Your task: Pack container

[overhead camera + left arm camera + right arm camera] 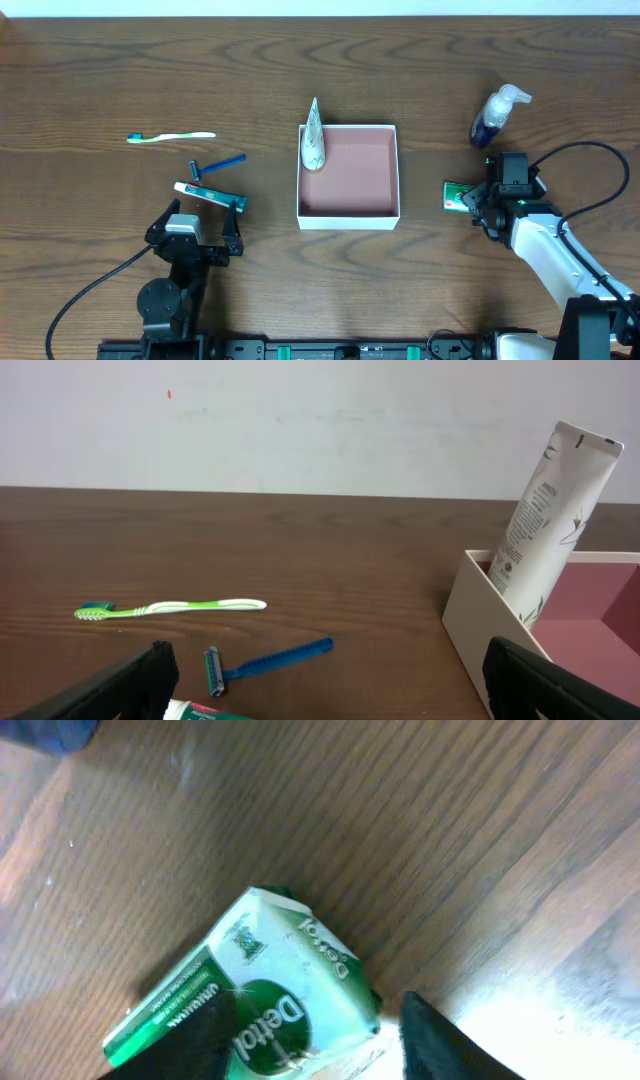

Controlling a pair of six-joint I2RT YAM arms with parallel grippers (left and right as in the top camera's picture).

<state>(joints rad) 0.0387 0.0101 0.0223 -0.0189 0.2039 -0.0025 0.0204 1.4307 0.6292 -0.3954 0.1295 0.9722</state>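
The container [348, 210], a white-walled box with a pinkish floor, stands mid-table, and a white tube [314, 140] leans inside its left wall. The left wrist view shows the container [480, 610] and the tube [550, 510] at the right. A green Dettol soap box [456, 194] lies flat to the container's right. My right gripper [478, 200] straddles that soap box [270, 970]: in the wrist view the right gripper [315, 1020] has one finger over the box's left part and the other just off its right corner. My left gripper [195, 235] is wide open and holds nothing.
Left of the container lie a green-and-white toothbrush [170, 136], a blue razor [218, 165] and a toothpaste tube [210, 194], the last just ahead of the left gripper [325, 680]. A blue pump bottle [495, 115] stands behind the right gripper.
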